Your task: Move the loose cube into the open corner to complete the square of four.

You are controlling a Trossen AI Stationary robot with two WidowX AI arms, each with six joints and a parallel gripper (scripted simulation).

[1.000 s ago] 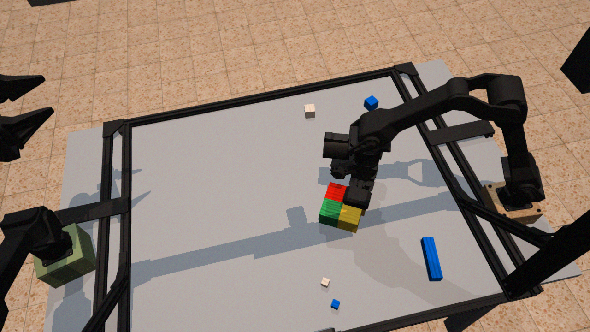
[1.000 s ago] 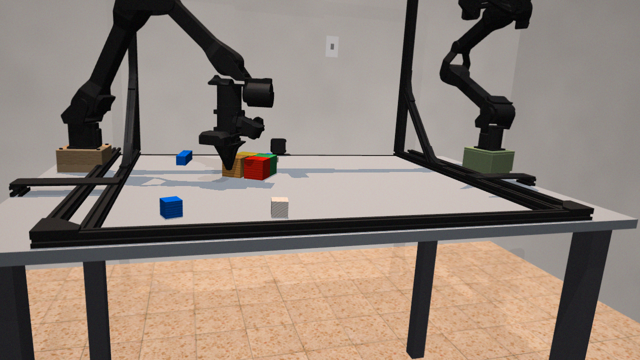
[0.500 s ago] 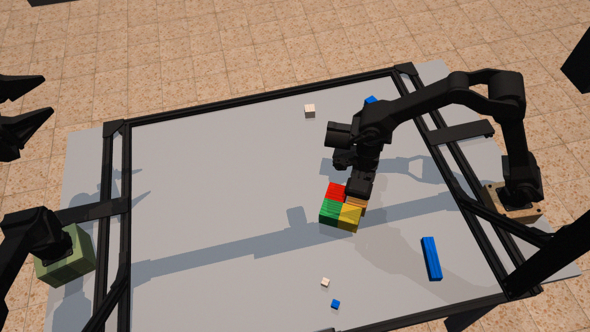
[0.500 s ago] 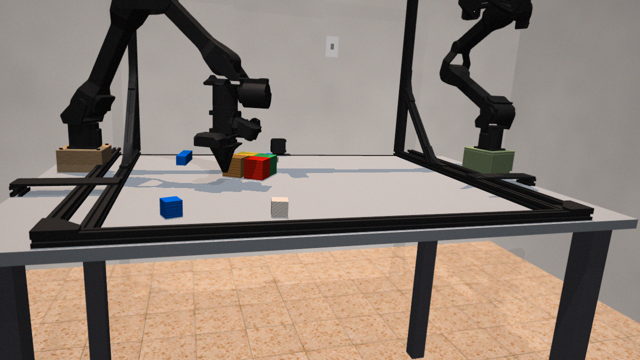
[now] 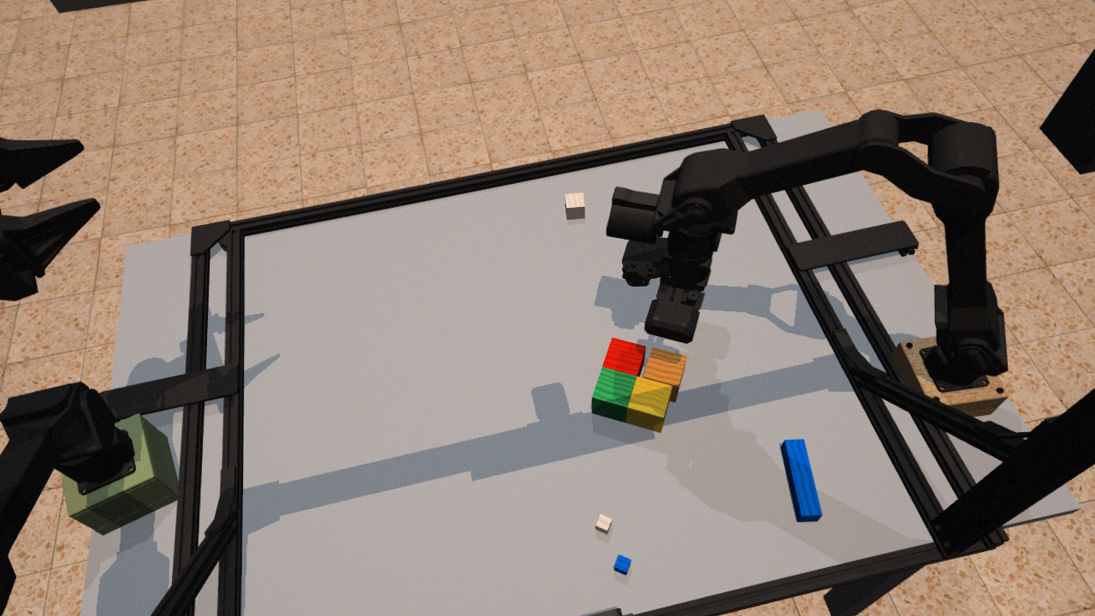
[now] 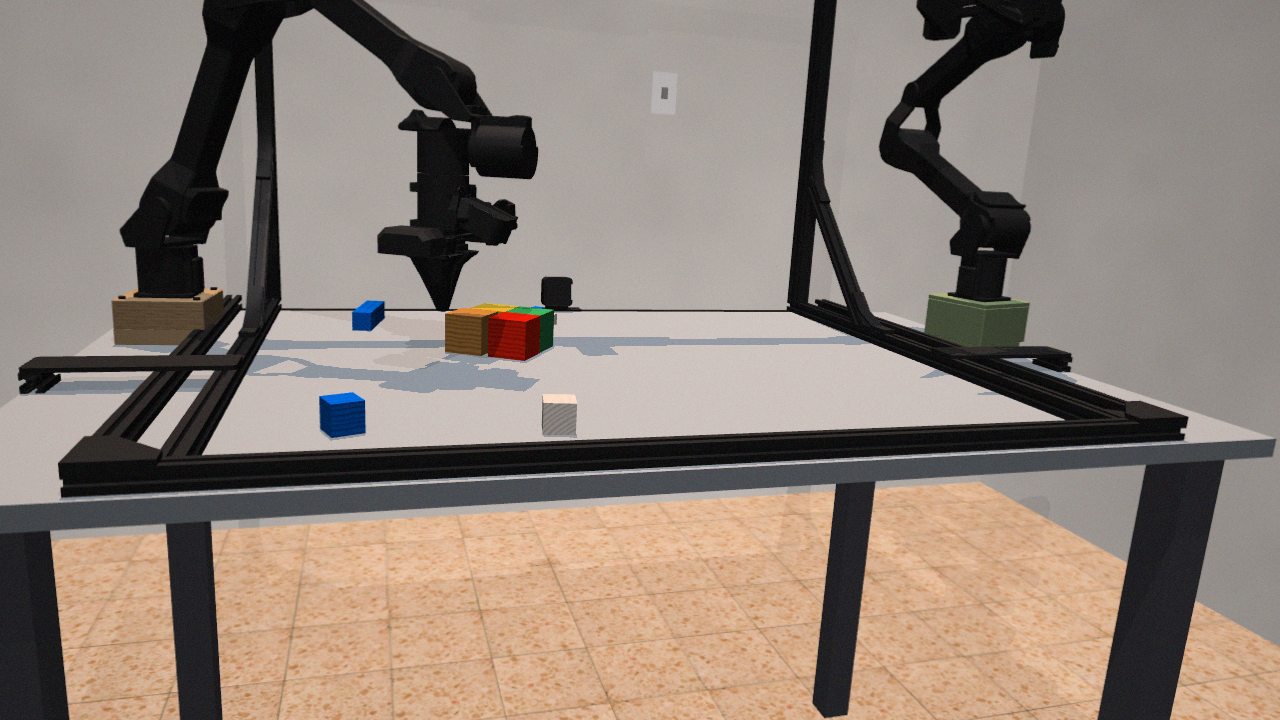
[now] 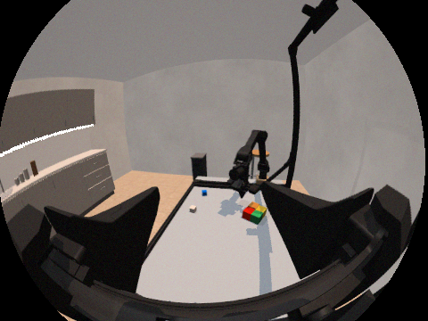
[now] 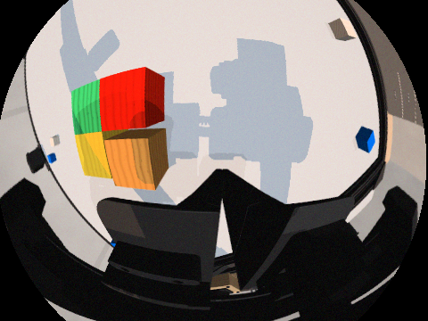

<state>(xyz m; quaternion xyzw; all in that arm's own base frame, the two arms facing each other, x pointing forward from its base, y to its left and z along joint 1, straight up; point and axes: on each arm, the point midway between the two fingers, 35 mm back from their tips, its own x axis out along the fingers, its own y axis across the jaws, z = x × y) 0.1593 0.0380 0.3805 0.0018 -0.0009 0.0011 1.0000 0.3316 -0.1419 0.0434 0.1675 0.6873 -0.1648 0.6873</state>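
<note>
Exterior view shows the right arm's closed, empty jaws (image 6: 442, 304) pointing down above the surface (image 6: 716, 376) (image 5: 382, 306), the orange cube (image 5: 664, 367) (image 6: 467, 332) (image 8: 135, 160) below and beside them. One red (image 5: 624, 356) (image 6: 513, 336) (image 8: 125, 100), one green (image 5: 614, 388) (image 8: 86, 107) and one yellow cube (image 5: 649, 394) (image 8: 93, 153) adjoin it, four altogether; a narrow gap parts orange from red. Left arm's jaws, well apart from them, stand wide and empty.

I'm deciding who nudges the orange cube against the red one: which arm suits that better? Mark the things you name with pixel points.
Right, I'd say. Its shut gripper (image 5: 658, 341) (image 6: 444, 308) (image 7: 242, 195) (image 8: 221, 171) hovers near the orange cube (image 5: 664, 366) (image 6: 466, 332) (image 7: 253, 205) (image 8: 134, 160); the left gripper (image 5: 90, 174) (image 7: 211, 190) stands open, far across the table. A gap shows beside the red cube (image 5: 624, 356) (image 6: 512, 337) (image 7: 248, 213) (image 8: 125, 100).
</note>
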